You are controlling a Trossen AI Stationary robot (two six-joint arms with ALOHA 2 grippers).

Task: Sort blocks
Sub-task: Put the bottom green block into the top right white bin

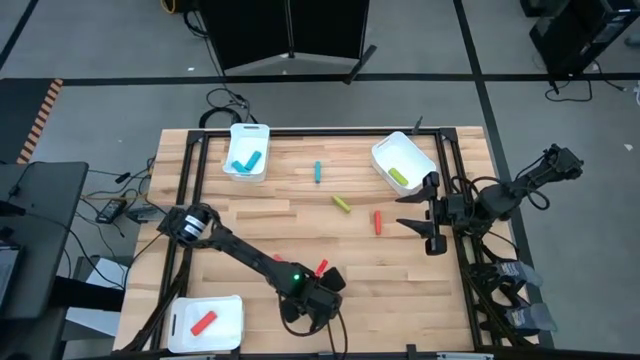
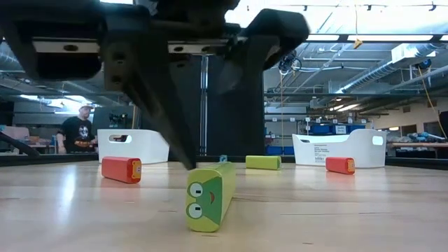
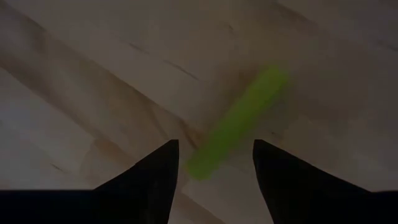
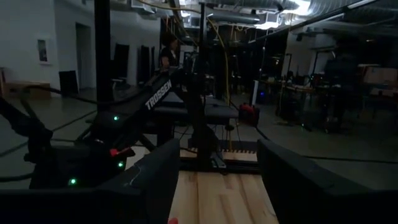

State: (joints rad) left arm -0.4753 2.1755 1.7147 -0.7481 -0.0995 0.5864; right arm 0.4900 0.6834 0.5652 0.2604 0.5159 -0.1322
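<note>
My left gripper [image 1: 310, 298] hovers open near the table's front edge, over a yellow-green block [image 3: 236, 124] that lies flat on the wood. Its two fingers [image 3: 158, 174] stand on either side of the block's near end without touching it. The low view shows this block [image 2: 210, 196] with a frog face on its end; the gripper hides it in the high view. A red block [image 1: 322, 267] lies just beside the gripper. Teal [image 1: 317, 172], yellow-green [image 1: 341, 204] and red [image 1: 377, 222] blocks lie mid-table. My right gripper [image 1: 428, 215] waits open and empty at the right.
A white tray [image 1: 236, 140] at the far left holds two teal blocks [image 1: 246, 160]. A white tray [image 1: 418, 150] at the far right holds a yellow-green block [image 1: 399, 177]. A white tray [image 1: 228, 305] at the near left holds a red block [image 1: 204, 322]. A person [image 2: 77, 129] stands beyond the table.
</note>
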